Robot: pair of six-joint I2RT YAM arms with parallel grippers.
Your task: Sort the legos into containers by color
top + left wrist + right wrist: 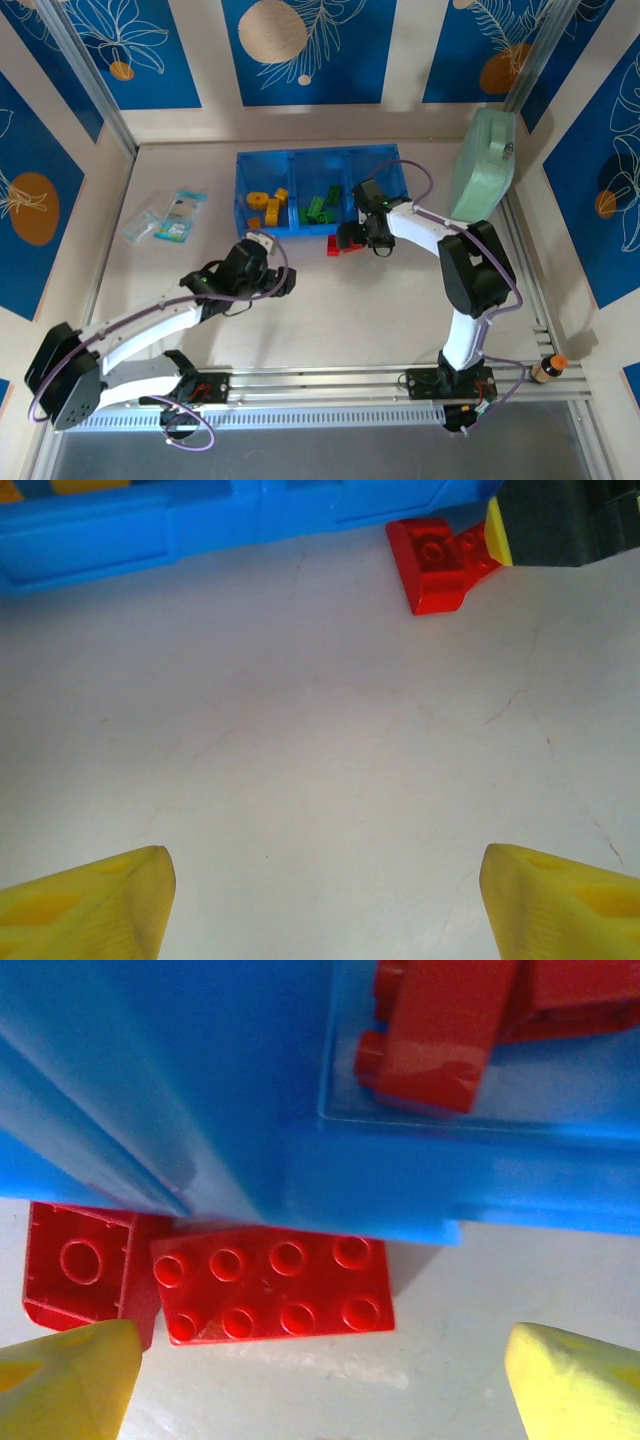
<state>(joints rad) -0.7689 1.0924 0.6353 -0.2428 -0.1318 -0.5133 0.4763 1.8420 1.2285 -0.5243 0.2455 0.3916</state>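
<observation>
The blue tray [300,153] holds yellow and orange legos [265,205] in its left compartment and green legos [320,205] in the middle one. In the right wrist view red legos [450,1020] lie in a compartment behind the tray wall [200,1080]. Two red legos sit on the table against the tray's front: a flat eight-stud brick [275,1288] and a smaller brick [85,1270] [432,565]. My right gripper [320,1390] [350,238] hovers open just in front of them, gripping nothing. Open and empty, my left gripper [325,900] [272,268] is over bare table.
A pale green bag [482,160] leans at the back right, next to the tray. Clear packets with blue print [180,215] lie left of the tray. A small bottle [548,368] stands by the right rail.
</observation>
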